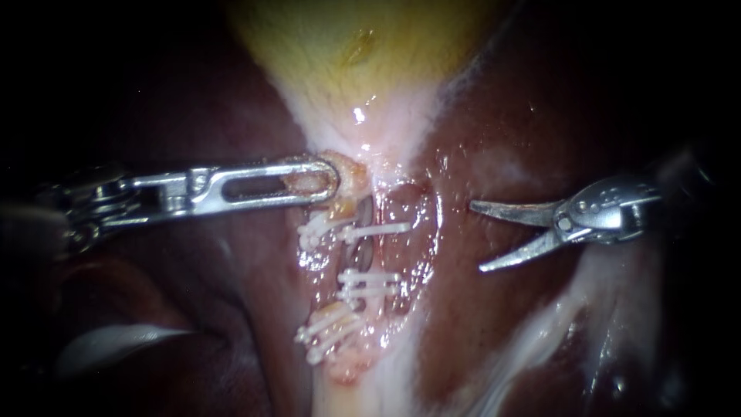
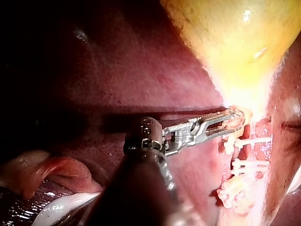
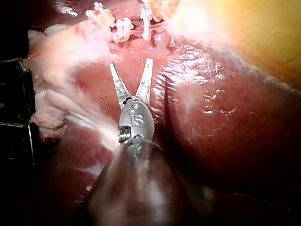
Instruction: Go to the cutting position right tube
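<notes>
White clips (image 1: 372, 229) cross a tube (image 1: 364, 251) below the yellow gallbladder (image 1: 363, 46); more clips (image 1: 369, 283) sit lower down. I cannot tell which tube is the right one. My left instrument (image 1: 324, 181) comes in from the left, its slotted jaws shut on pale tissue at the gallbladder's neck, as the left wrist view confirms (image 2: 233, 121). My right instrument (image 1: 476, 236) has two thin blades standing open over the liver (image 1: 525, 108), apart from the clips and to their right. In the right wrist view the open blades (image 3: 131, 62) point at the clips (image 3: 122, 23) ahead, touching nothing.
Dark red liver surrounds the clipped strip. Pale fatty tissue (image 1: 556, 332) runs under the right instrument's shaft. A white glossy fold (image 1: 116, 340) lies at the lower left, below the left instrument. A black object (image 3: 14, 103) sits beside the right instrument.
</notes>
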You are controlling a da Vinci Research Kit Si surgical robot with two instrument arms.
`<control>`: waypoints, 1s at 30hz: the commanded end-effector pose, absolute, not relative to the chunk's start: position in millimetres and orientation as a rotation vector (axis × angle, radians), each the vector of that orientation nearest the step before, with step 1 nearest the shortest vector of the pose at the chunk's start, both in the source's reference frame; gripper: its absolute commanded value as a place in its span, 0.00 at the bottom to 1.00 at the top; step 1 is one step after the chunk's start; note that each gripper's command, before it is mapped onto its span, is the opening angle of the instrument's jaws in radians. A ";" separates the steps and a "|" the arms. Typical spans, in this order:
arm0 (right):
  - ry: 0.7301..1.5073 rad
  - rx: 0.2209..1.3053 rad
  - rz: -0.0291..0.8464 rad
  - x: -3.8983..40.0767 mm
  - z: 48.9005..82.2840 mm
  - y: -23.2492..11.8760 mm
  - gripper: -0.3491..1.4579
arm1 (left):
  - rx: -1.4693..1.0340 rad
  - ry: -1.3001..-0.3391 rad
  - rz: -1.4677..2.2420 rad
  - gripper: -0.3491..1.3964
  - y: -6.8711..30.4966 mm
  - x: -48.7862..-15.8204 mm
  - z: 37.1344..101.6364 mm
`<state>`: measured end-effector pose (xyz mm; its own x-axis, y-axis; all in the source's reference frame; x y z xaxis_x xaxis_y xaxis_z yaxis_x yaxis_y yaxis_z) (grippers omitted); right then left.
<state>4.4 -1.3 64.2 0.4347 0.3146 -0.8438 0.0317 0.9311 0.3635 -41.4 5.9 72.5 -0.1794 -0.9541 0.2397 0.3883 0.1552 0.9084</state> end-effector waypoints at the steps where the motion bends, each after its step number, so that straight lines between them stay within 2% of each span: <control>1: 1.113 0.350 0.180 4.4 64.1 -1.4 0.99 | 0.666 -1.167 -1.369 0.00 5.9 -41.4 72.4; 10: 1.114 0.352 0.179 4.4 64.1 -1.4 0.99 | 0.683 -1.156 -1.373 0.00 7.0 -39.3 69.9; 17: 1.116 0.355 0.178 4.4 64.1 -1.4 0.99 | 0.688 -1.192 -1.396 0.00 7.8 -37.1 65.8; 30: 1.122 0.365 0.174 5.0 63.9 -1.6 0.99 | 0.676 -1.210 -1.391 0.00 7.8 -36.9 63.9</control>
<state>5.1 -1.6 63.8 0.4273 0.3174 -0.8466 0.0492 0.9268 0.3723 -37.0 7.7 63.8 -0.2189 -0.9479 0.2315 0.3609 0.1418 0.9218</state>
